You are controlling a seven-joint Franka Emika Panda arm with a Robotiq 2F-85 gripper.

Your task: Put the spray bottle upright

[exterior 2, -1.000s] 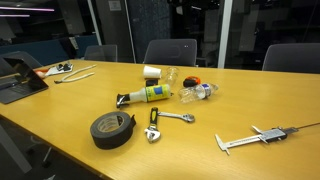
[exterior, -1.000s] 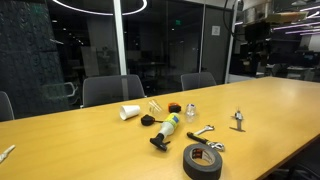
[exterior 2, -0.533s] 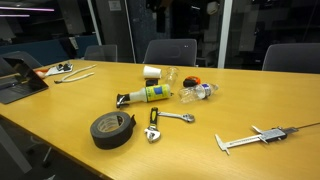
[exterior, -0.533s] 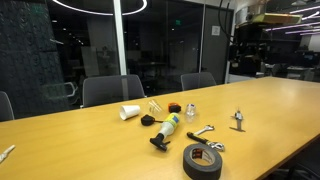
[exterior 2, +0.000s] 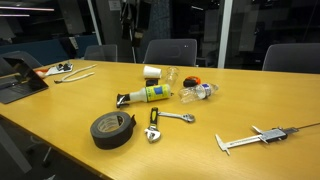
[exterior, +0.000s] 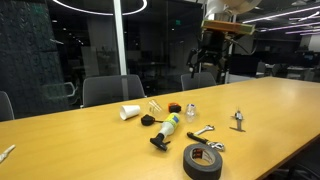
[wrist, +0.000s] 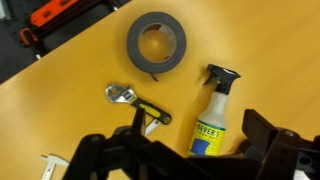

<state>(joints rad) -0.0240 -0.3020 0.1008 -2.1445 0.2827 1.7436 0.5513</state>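
The spray bottle (exterior: 167,127) lies on its side on the wooden table, black trigger head toward the table's near edge. It also shows in an exterior view (exterior 2: 146,95) and in the wrist view (wrist: 214,118). My gripper (exterior: 211,60) hangs high above the far side of the table, well clear of the bottle. In the wrist view its two dark fingers (wrist: 199,130) are spread wide with nothing between them, and the bottle lies far below them. In an exterior view the gripper (exterior 2: 135,22) is dark against the dark background.
A wide black tape roll (exterior: 202,160) (exterior 2: 112,128) (wrist: 156,45) lies near the table's front edge. A wrench (exterior: 203,131) (exterior 2: 166,117) (wrist: 136,104), a caliper (exterior: 238,120) (exterior 2: 262,136), a white paper cup (exterior: 130,112) (exterior 2: 151,72) and a clear bottle (exterior 2: 200,91) lie nearby.
The arm has swung from the right side of the exterior view leftward, so it now hangs over the far side of the table. The objects on the table have not moved.
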